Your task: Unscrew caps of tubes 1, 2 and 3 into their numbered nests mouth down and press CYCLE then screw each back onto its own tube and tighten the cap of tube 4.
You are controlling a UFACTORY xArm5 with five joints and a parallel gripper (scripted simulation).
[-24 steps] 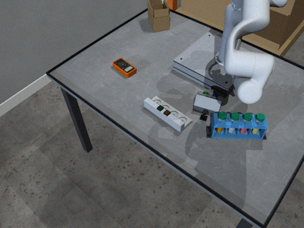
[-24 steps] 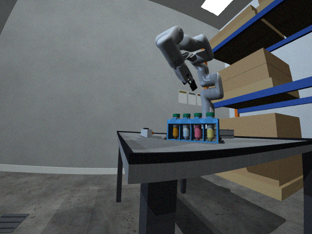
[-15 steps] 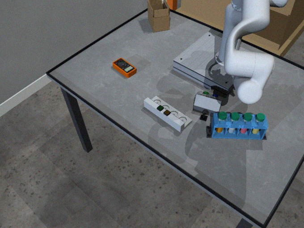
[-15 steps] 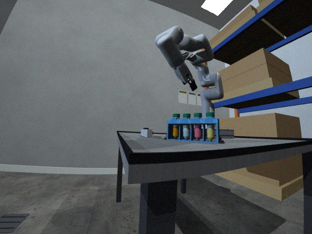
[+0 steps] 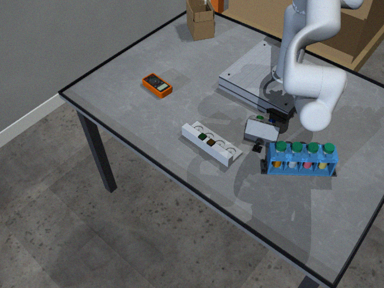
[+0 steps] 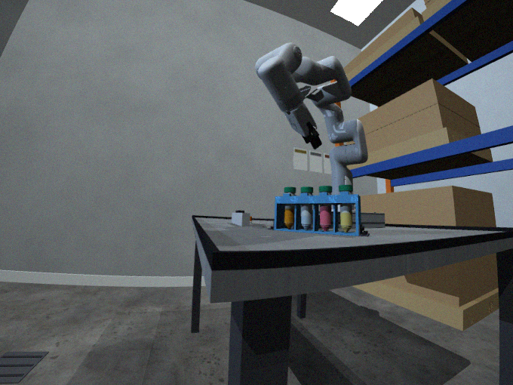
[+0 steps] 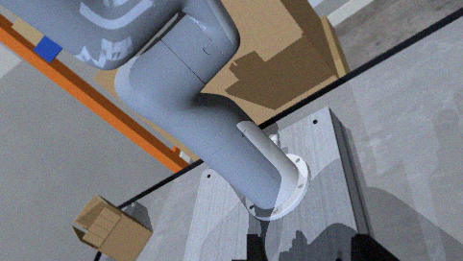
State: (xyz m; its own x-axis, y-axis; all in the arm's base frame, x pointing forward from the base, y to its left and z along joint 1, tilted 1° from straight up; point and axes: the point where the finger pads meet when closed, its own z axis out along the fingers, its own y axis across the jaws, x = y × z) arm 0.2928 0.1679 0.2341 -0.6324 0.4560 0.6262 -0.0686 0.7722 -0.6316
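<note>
A blue rack [image 5: 301, 161] holds four tubes, each with a green cap [image 5: 280, 145] on; it also shows in the exterior view [image 6: 317, 212]. The white cap tray [image 5: 211, 143] stands to its left with empty nests and two dark lamps [image 5: 206, 139]. The grey key housing [image 5: 261, 129] carries a green key [image 5: 259, 117] and a blue key [image 5: 272, 120], both unlit. My gripper [image 6: 313, 139] hangs high above the rack, half open and empty. In the wrist view its fingertips point towards the arm's base.
An orange multimeter [image 5: 156, 85] lies mid-table and an open cardboard box [image 5: 200, 18] stands at the far corner. The arm's mounting plate [image 5: 253, 77] is behind the key housing. A small black part [image 5: 257, 148] sits beside the rack. Shelves with cartons [image 6: 428, 115] stand behind the table.
</note>
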